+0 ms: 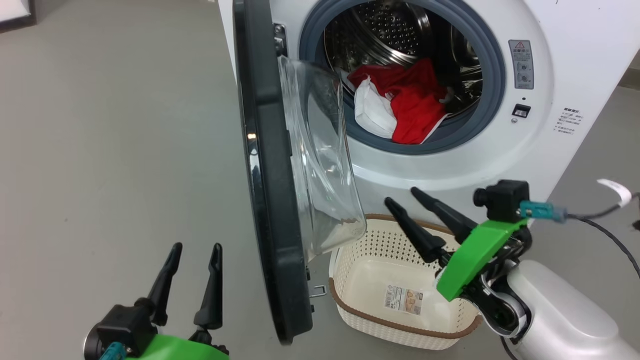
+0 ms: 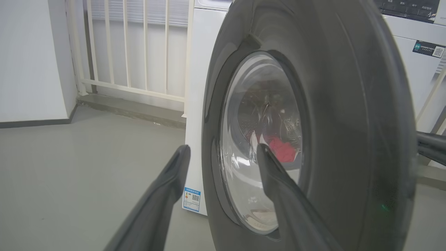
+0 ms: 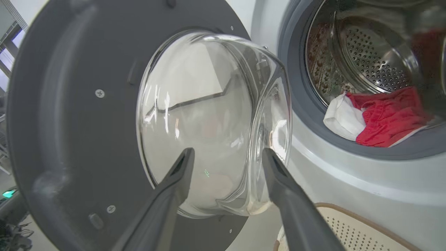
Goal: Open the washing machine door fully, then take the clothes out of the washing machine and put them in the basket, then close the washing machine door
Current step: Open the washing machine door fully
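Observation:
The washing machine door [image 1: 267, 165] stands open, edge-on to the head camera, its clear glass bowl [image 1: 320, 155] bulging toward the washing machine [image 1: 550, 45]. Red and white clothes [image 1: 405, 102] lie at the drum's front lip, over the grey gasket. The cream basket [image 1: 380, 280] sits on the floor below the opening, nothing in it but its sticker. My right gripper [image 1: 400, 195] hovers open above the basket's far side, pointing at the glass bowl [image 3: 209, 122]. My left gripper [image 1: 197, 245] is open on the door's outer side, near the black rim [image 2: 334, 104].
Grey floor spreads wide to the left of the door. A white railing [image 2: 129, 45] and a wall stand behind the machine's side. A cable with a white tag [image 1: 612, 192] trails at the right.

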Available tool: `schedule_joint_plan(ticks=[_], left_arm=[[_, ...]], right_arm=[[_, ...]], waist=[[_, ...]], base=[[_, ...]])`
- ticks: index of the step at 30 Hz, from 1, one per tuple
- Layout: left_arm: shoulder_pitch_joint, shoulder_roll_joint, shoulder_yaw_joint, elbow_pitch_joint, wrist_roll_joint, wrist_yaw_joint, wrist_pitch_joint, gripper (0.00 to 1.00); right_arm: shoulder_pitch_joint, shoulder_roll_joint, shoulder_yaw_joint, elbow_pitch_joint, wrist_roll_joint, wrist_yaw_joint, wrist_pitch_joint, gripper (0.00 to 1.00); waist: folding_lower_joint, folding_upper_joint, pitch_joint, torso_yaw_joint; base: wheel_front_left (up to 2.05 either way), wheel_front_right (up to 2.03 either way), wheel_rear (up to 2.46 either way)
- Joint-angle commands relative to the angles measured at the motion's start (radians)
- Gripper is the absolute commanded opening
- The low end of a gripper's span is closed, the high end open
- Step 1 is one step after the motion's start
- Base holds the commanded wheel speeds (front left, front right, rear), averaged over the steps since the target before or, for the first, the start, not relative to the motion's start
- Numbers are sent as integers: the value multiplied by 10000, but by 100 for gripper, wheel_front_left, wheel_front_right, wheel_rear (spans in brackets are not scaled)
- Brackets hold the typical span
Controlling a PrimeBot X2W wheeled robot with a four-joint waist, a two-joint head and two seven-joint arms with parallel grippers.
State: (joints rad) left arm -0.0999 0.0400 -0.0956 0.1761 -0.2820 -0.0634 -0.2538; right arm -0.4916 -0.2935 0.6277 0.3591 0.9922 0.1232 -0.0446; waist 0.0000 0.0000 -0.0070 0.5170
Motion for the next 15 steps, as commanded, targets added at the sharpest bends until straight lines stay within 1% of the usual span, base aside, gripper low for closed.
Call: schedule_joint_plan(ticks=[1, 3, 6, 9, 10, 12, 15], left_arm=[[-152, 102, 365, -196, 108, -83, -80, 100], [-143, 102, 381, -201, 138, -104, -80, 100], [-142, 102, 427, -266, 175, -132, -80, 100], [-122, 102, 489, -344, 186, -150, -80, 100], [-122, 102, 489, -344, 186, -150, -80, 100], [-109, 102, 522, -369, 189, -151, -80, 100], [-128, 102, 552, -375, 191, -138, -80, 100]], right_arm=[[98, 74, 13, 234, -408, 75, -660, 100], [135, 193, -48, 797, -822, 75, -1229, 100], [189, 413, -394, 1650, -1472, 75, -1800, 100], [290, 712, -1106, 2327, -2264, 75, -2091, 100], [290, 712, -1106, 2327, -2264, 75, -2091, 100], [393, 891, -1689, 2585, -2960, 75, -2153, 100], [757, 1321, -2944, 2304, -4167, 75, -2165, 100]], waist=[[0, 0, -41, -24], [0, 0, -61, -32], [0, 0, -77, -42], [0, 0, -70, -45], [0, 0, -70, -45], [0, 0, -65, -53], [0, 0, -39, -61]], base=[[0, 0, 0], [0, 0, 0], [0, 0, 0], [0, 0, 0], [0, 0, 0], [0, 0, 0], [0, 0, 0]])
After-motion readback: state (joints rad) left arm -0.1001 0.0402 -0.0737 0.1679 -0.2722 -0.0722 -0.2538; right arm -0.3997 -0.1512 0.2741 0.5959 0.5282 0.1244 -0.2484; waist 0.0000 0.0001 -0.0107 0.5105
